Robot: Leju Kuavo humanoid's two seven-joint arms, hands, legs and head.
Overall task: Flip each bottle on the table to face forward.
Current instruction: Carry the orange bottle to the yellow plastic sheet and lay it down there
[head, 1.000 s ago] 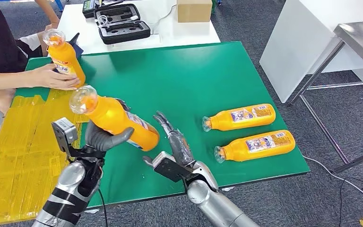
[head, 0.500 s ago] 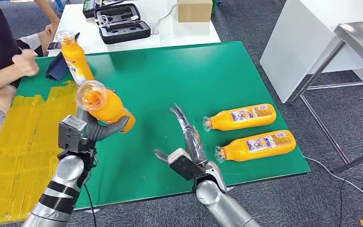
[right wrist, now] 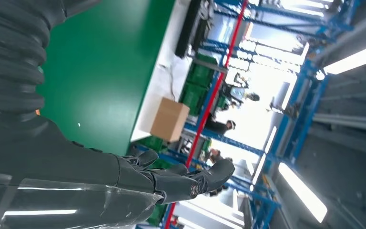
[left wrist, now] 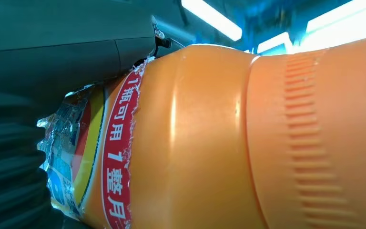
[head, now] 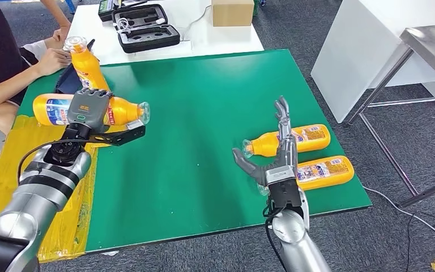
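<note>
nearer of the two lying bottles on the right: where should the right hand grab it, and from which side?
Best guess: take the nearer bottle around its wide labelled mid-body, coming down from above. It lies flat on the green table, neck toward the table's middle, and the other lying bottle sits just behind it, so a side approach looks crowded. The open right hand hovers above its neck end.

**Looks like a robotics test lab inside a warehouse hall**

Pretty sure this is a lab or industrial test space, not anyone's home. Grey carpet tile floor (head: 328,238), a green-topped worktop (head: 215,102) with yellow tape strips (head: 17,164) along one side, and a white table (head: 204,34) behind it holding an open black equipment case (head: 145,28) and a cardboard box (head: 233,11). The right wrist view gives it away — tall blue racking (right wrist: 267,119), long ceiling strip lights (right wrist: 305,191), stacked green crates (right wrist: 198,81). A steel-framed bench (head: 430,45) stands off to the side.
</note>
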